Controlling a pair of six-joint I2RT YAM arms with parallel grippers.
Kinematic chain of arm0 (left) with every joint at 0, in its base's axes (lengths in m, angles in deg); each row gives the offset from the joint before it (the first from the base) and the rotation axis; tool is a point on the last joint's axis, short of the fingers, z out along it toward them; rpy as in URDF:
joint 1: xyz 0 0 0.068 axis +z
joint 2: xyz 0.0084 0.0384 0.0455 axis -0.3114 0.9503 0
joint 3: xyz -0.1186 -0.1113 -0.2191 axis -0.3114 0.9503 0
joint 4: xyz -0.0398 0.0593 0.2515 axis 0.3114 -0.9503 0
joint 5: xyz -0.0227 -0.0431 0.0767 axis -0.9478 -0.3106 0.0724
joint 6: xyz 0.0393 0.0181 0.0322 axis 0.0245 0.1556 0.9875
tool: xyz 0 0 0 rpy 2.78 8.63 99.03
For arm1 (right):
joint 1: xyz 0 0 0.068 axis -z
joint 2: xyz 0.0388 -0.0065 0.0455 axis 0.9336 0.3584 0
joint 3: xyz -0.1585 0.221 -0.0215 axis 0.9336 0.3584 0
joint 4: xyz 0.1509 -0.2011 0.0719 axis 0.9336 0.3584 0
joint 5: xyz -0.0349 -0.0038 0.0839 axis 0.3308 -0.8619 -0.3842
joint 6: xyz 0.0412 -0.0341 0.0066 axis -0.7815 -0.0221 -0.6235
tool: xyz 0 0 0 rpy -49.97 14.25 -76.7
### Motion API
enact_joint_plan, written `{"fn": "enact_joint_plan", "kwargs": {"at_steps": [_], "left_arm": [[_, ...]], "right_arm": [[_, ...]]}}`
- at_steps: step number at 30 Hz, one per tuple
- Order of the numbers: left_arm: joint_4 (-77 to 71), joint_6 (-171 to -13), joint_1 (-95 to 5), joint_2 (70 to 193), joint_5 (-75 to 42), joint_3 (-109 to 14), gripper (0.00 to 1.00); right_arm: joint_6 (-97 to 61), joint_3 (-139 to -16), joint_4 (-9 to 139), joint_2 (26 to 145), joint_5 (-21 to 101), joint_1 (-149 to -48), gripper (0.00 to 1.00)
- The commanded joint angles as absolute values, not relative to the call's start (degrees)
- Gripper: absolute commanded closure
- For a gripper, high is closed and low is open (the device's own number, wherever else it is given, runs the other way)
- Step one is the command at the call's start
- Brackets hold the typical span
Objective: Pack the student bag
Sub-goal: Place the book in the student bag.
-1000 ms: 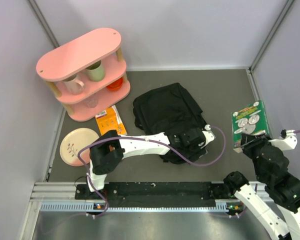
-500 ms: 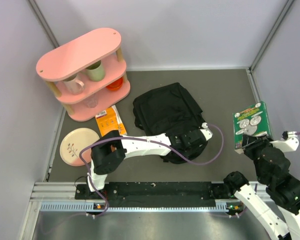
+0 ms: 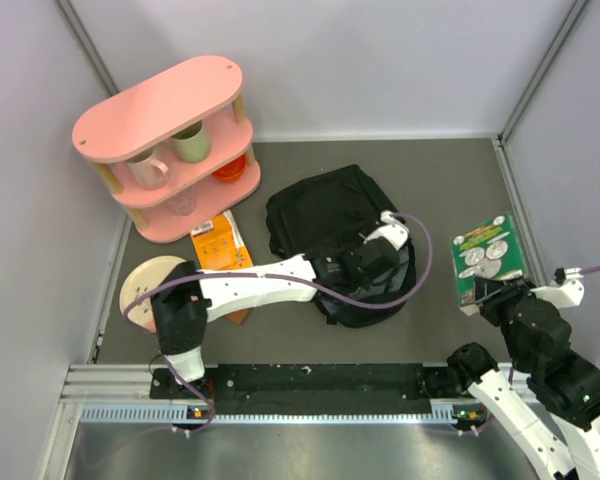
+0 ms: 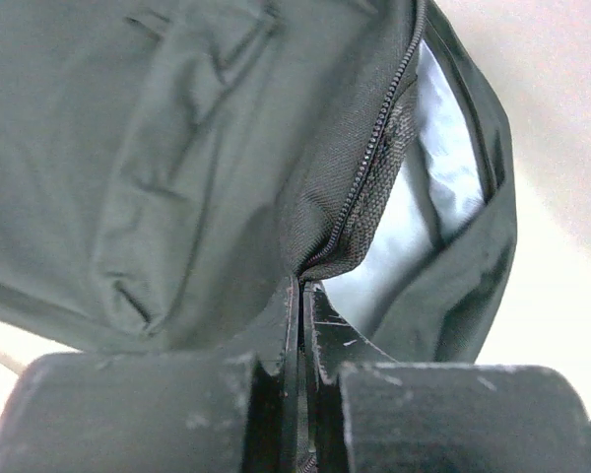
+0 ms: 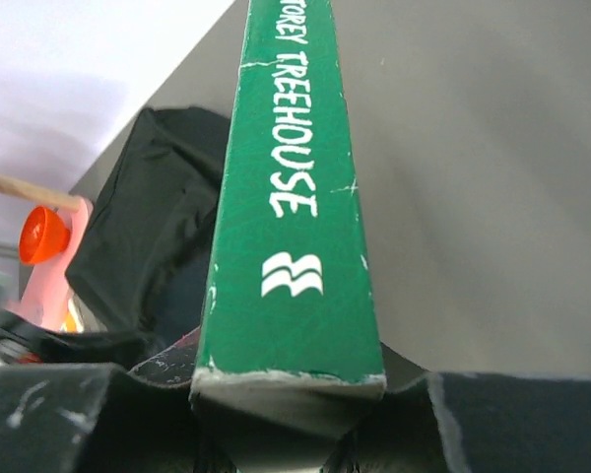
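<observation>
The student bag (image 3: 330, 215) lies slumped near the middle of the table (image 3: 450, 180), a little toward the far edge, its black fabric creased and rounded. The left arm reaches across from the near left corner, and the left gripper (image 4: 300, 301) is over the bag's near right part. In the left wrist view its two fingers are pressed together with almost no gap, pinching the black edge of the bag where the zip (image 4: 369, 168) runs. Beside that zip the fabric gapes and shows a pale lining (image 4: 414, 217) inside. The right gripper (image 5: 288, 414) is clamped on a green book (image 3: 488, 255), its fingers partly closed against the two covers at the lower end. The book is held up off the table near the right edge, tilted, with its cover of round silvery pictures facing upward. The right wrist view looks along the green spine, which carries white lettering reading "STOREY TREEHOUSE". A pink two-tier shelf (image 3: 160, 105) stands in the far left corner, with a pale mug (image 3: 148, 170) and a green mug (image 3: 191, 145) on its middle level and an orange cup (image 3: 230, 168) on its bottom level. An orange booklet (image 3: 220, 243) lies flat just in front of the shelf. A pale plate (image 3: 140, 285) sits by the left edge, partly covered by the left arm.
</observation>
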State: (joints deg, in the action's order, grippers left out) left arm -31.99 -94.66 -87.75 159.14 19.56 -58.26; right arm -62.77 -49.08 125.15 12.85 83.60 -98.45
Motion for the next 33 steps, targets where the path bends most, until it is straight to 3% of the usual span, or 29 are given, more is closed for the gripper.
{"fn": "enact_joint_plan", "kwargs": {"at_steps": [1, 19, 33], "left_arm": [[-30.3, -96.7, -85.0, 151.2, 25.7, -61.3, 1.00], [-20.2, -97.8, -81.4, 143.9, 19.2, -61.9, 1.00], [-18.7, -98.2, -81.5, 141.8, 18.5, -59.6, 1.00]], "right_arm": [[-67.6, -46.7, 121.3, 14.4, 75.2, -98.7, 1.00], [-76.0, -30.5, 92.0, 17.4, 39.9, -98.7, 1.00], [-90.4, -18.2, 65.3, 25.6, 30.4, -98.2, 1.00]]}}
